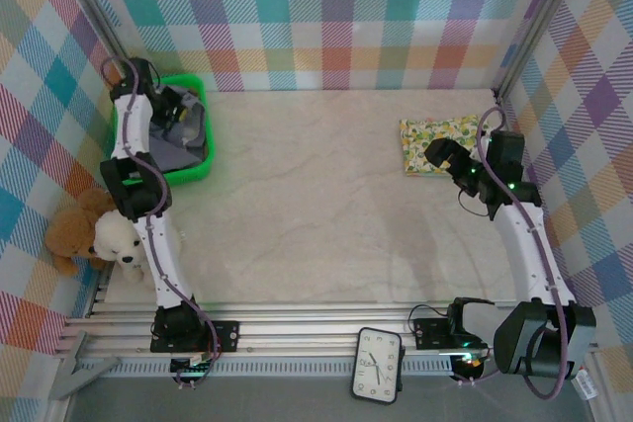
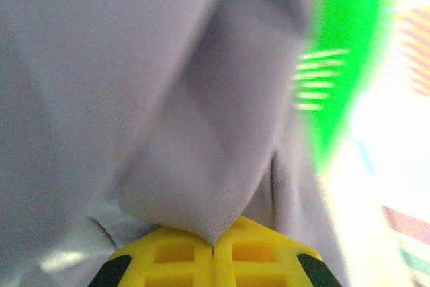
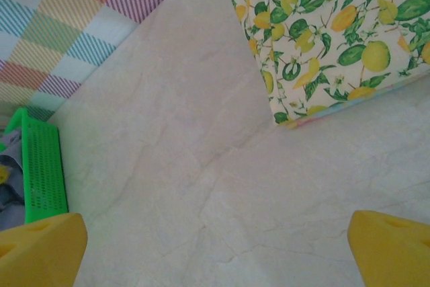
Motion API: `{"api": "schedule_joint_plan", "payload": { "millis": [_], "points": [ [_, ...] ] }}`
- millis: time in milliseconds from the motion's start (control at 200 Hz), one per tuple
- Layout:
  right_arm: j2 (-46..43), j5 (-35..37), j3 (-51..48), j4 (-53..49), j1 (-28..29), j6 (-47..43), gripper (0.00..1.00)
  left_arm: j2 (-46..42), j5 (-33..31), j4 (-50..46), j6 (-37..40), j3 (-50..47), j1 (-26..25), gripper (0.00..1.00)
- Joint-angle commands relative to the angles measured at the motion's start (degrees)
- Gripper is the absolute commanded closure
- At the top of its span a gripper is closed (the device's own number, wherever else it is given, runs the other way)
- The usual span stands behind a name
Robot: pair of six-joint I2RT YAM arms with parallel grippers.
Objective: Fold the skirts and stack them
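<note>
pinching a fold of the grey-lavender skirt [image 2: 134,99], the left gripper [image 2: 213,250] has its yellow fingers pressed together on the cloth, inside the green basket [image 1: 194,175] at the far left of the table [image 1: 307,205]. the right gripper [image 3: 215,247] hangs above the table with fingers wide apart, near the folded lemon-print skirt [image 1: 435,133], which lies flat at the far right.

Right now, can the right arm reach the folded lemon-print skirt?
Probably yes: the right arm's open fingers hover just short of the lemon-print skirt, which lies flat and uncovered on the table.
</note>
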Motion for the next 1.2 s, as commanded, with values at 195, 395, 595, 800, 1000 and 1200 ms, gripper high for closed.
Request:
{"api": "schedule_joint_plan", "payload": {
  "millis": [195,395,595,800,1000,1200],
  "points": [
    [-1.67,-0.30,-3.70,15.50,0.14,5.31,0.01,-24.01,0.98,7.90,9.31,0.61,-6.29,1.00],
    [-1.07,-2.25,-4.31,17.51,0.14,6.19,0.01,-29.34,-5.11,5.31,15.77,-1.00,-14.89,1.00],
    [-1.66,-1.74,-4.30,15.95,0.13,6.25,0.01,-30.10,-4.95,3.90,14.85,-4.70,-16.48,1.00],
    [-1.37,-5.54,-7.06,21.42,0.16,7.95,0.01,-28.89,2.97,2.13,17.73,-4.80,-25.41,1.00],
    [1.01,-13.27,-11.24,31.82,0.44,9.41,0.01,-25.24,1.83,1.59,19.87,-6.68,-39.44,1.00],
    [4.66,-16.06,-10.39,29.13,1.44,6.77,0.01,-12.94,4.17,2.22,15.47,-4.62,-49.28,1.00]
  ]
}}
